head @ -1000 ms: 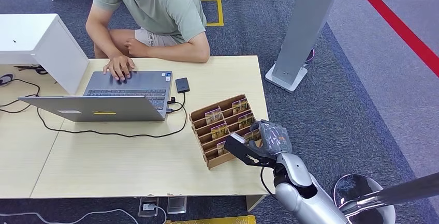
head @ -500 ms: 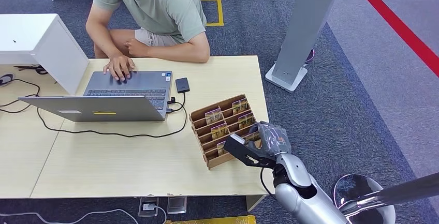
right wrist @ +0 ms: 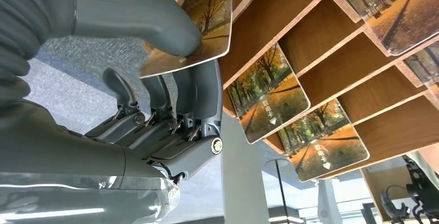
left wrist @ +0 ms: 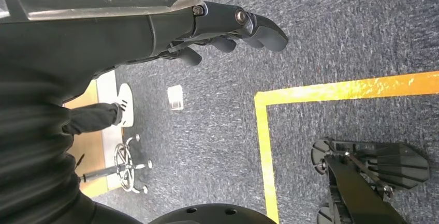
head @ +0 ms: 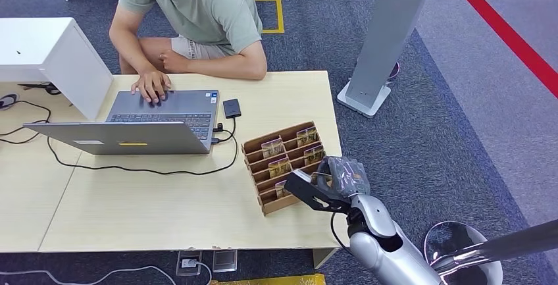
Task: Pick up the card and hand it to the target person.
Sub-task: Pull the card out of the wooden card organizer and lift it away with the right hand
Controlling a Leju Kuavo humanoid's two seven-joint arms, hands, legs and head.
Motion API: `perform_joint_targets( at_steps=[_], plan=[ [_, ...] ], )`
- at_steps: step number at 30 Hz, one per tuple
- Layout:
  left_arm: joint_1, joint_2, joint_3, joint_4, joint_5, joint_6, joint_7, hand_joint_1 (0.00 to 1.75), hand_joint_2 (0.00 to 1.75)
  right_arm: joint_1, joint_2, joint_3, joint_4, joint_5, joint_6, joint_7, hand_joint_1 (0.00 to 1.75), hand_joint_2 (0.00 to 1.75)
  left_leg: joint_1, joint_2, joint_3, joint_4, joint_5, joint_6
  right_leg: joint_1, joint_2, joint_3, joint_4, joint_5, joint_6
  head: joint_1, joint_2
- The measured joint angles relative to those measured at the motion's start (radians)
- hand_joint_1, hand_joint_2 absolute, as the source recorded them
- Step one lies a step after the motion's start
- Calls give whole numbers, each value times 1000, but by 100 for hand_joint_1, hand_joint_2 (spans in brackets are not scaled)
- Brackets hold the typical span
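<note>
Card [right wrist: 199, 25] is pinched between our right hand's [head: 337, 181] thumb and fingers [right wrist: 204, 92], at the near right corner of the wooden card rack [head: 284, 164]. In the right wrist view the thumb presses on the card's printed face, with the fingers behind it. The card sits right at the rack's edge; we can't tell whether it is fully out of its slot.

Left to right across the desk [head: 164, 199]: white box [head: 46, 54] at the far left edge, open laptop [head: 131, 127] with a black cable [head: 131, 168] looping in front of it, and a small dark device [head: 231, 108] just beside the laptop's right corner. Then comes the rack near the desk's right edge, with several autumn-tree cards [head: 271, 147] standing in its rows. Person [head: 197, 15] in a green shirt sits at the far side of the desk, with one hand [head: 151, 85] on the laptop keyboard.

Our left hand [left wrist: 228, 27] hangs over blue carpet beside a yellow floor line [left wrist: 264, 146], fingers loosely curled, holding nothing.

Right of the desk: grey stand [head: 385, 41] on the carpet, and a red barrier belt [head: 500, 28] further right.
</note>
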Motion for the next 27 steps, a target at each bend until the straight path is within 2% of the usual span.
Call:
perform_joint_targets(
  at_steps=[11, 19, 22, 27],
  plan=[
    [0, -2, 0, 0, 1, 4, -6, 0, 175, -1, 0, 2, 7, 5, -44, -32, 147, 175, 0, 0, 0, 0, 0, 0, 0, 0, 0, 0, 0, 0, 0, 0],
    [0, -2, 1, 0, 4, 8, -15, 0, 175, 10, 0, 1, -21, 13, -212, -231, 147, 175, 0, 0, 0, 0, 0, 0, 0, 0, 0, 0, 0, 0, -1, 0],
    [0, -2, 1, 0, 4, 7, -16, 0, 175, 10, 0, 2, -42, 19, -227, -286, 147, 175, 0, 0, 0, 0, 0, 0, 0, 0, 0, 0, 0, 0, -1, 0],
    [0, -2, 2, 0, 4, 7, -19, 0, 175, 8, 0, 2, -73, 9, -227, -324, 147, 175, 0, 0, 0, 0, 0, 0, 0, 0, 0, 0, 0, 0, 0, 0]
  ],
)
